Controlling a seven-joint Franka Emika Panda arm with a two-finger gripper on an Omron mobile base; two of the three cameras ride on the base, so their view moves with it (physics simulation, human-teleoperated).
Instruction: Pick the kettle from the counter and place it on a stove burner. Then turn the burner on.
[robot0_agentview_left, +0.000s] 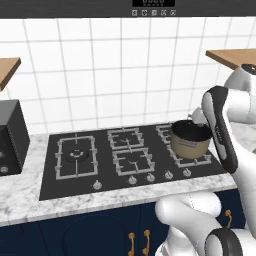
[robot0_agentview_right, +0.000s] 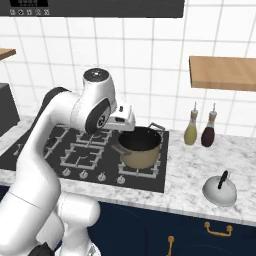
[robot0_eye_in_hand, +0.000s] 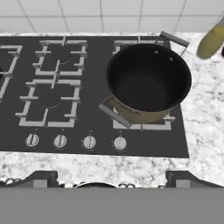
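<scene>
So the kettle (robot0_agentview_right: 220, 190) is sitting on the counter (robot0_agentview_right: 190, 172) at the lower right of the right base view, near the front edge, well apart from the hand (robot0_agentview_right: 122, 118), which hangs over the cooktop (robot0_agentview_left: 100, 160) just beside the pot (robot0_agentview_right: 138, 147). The fingers (robot0_eye_in_hand: 43, 177) poke up at the bottom of the hand view with a wide gap between them, holding nothing. My guess is the arm has to swing right past the pot and the two bottles (robot0_agentview_right: 200, 130), then haul the kettle all the way across to the big burner (robot0_agentview_left: 76, 156) at the cooktop's left end, where there's open room.
</scene>
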